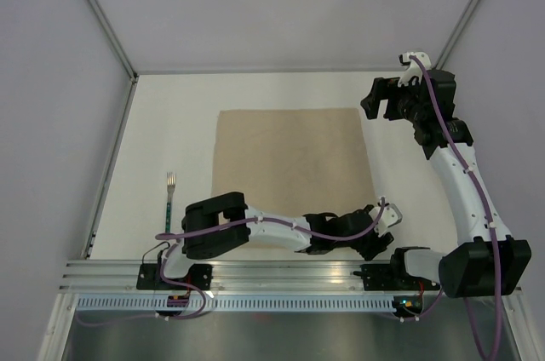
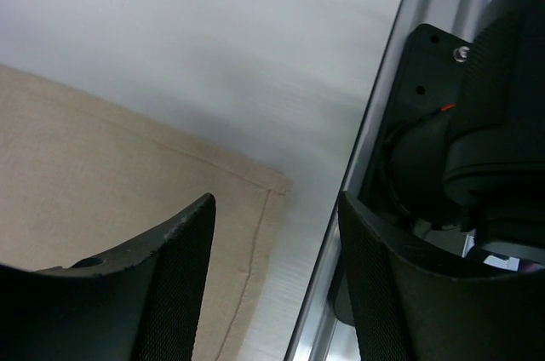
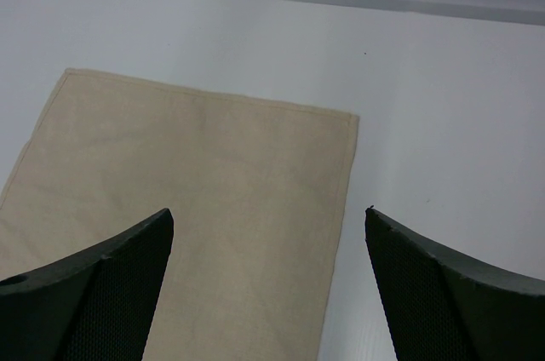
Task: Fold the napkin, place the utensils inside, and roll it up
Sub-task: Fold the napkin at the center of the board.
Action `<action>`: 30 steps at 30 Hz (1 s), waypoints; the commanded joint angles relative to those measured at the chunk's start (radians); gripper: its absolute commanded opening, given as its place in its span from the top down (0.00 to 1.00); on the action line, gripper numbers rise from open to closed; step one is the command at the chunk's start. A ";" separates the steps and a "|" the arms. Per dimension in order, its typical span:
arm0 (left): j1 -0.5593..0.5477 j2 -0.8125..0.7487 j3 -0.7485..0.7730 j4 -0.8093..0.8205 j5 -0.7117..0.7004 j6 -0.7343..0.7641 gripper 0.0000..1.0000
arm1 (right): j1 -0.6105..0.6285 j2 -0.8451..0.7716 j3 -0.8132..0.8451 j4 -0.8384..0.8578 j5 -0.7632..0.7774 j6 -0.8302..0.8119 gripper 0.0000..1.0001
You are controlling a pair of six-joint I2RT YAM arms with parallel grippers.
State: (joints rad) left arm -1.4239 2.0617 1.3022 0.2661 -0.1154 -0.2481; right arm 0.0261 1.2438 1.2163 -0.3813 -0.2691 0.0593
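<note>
The left hand [image 2: 277,284] and right hand [image 3: 268,293] were spread, empty; the left arm [image 1: 272,229] hid part of the napkin's [image 1: 289,157] near edge.

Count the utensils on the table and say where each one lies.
1. The fork lies left of the napkin, apart from it, tines toward the far wall. Another could be hidden under the left arm.

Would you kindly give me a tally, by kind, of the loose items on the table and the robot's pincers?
Napkin, beige: 1
Fork, teal handle: 1
Pincers, both open: 2 (left pincer, right pincer)
Total: 4
</note>
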 commanded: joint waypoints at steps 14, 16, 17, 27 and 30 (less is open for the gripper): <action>-0.024 0.117 0.019 0.136 0.006 0.151 0.44 | -0.005 0.006 0.029 -0.030 0.001 0.030 0.02; -0.024 0.121 0.019 0.131 -0.007 0.161 0.46 | -0.003 0.006 0.031 -0.030 0.001 0.028 0.02; -0.024 0.126 0.019 0.130 -0.010 0.164 0.46 | -0.003 0.006 0.029 -0.031 0.001 0.028 0.02; -0.032 0.161 0.017 0.114 -0.079 0.164 0.70 | -0.003 0.006 0.028 -0.030 -0.007 0.027 0.02; -0.032 0.160 0.019 0.116 -0.090 0.161 0.78 | -0.003 0.006 0.029 -0.030 -0.007 0.027 0.02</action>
State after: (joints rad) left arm -1.4471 2.1883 1.3041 0.3805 -0.1814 -0.1135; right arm 0.0261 1.2449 1.2163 -0.3817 -0.2840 0.0593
